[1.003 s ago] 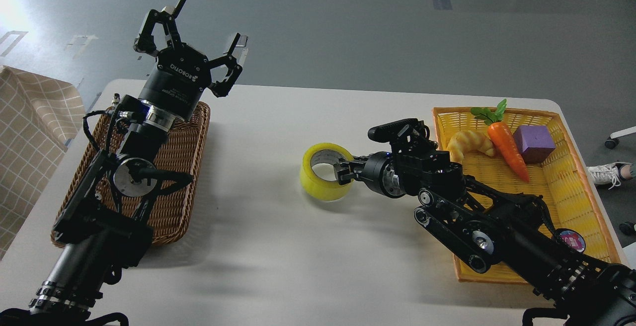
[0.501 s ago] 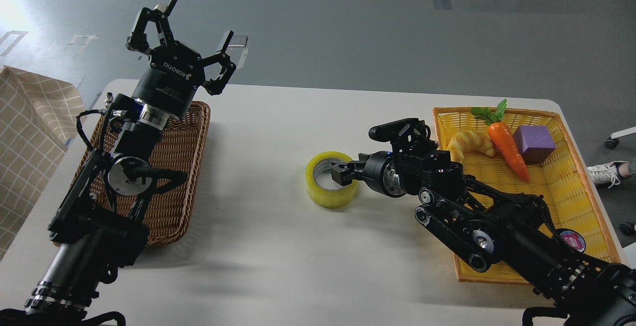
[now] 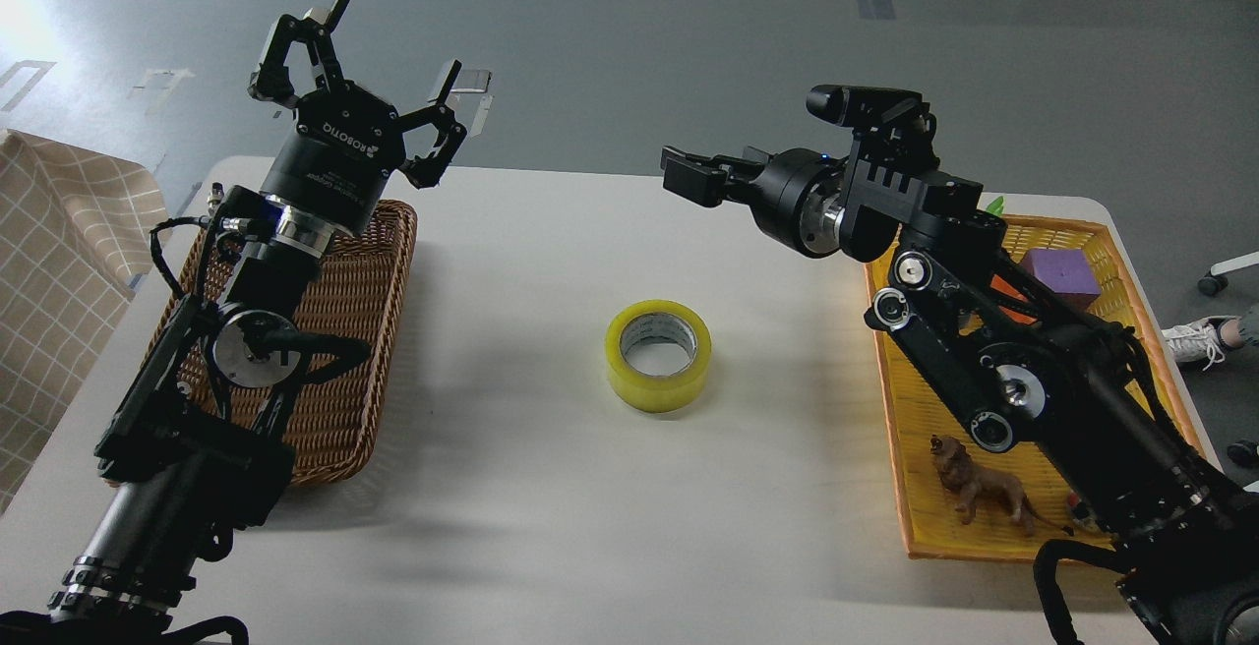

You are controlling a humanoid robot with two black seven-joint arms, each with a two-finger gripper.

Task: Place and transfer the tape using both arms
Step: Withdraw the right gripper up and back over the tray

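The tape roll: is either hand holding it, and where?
No. The tape lies flat on the table, both hands clear: left hand open, right hand raised.

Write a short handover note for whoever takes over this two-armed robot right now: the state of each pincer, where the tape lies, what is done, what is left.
Left pincer: open, empty, raised above the brown wicker basket.
Right pincer: empty, raised clear of the table; open or shut cannot be told.
Tape: flat on the white table, mid-table between the two baskets, touched by nothing.
Done: tape placed at the centre.
Left: left arm likely picks it up and completes the transfer, probably to the wicker basket.
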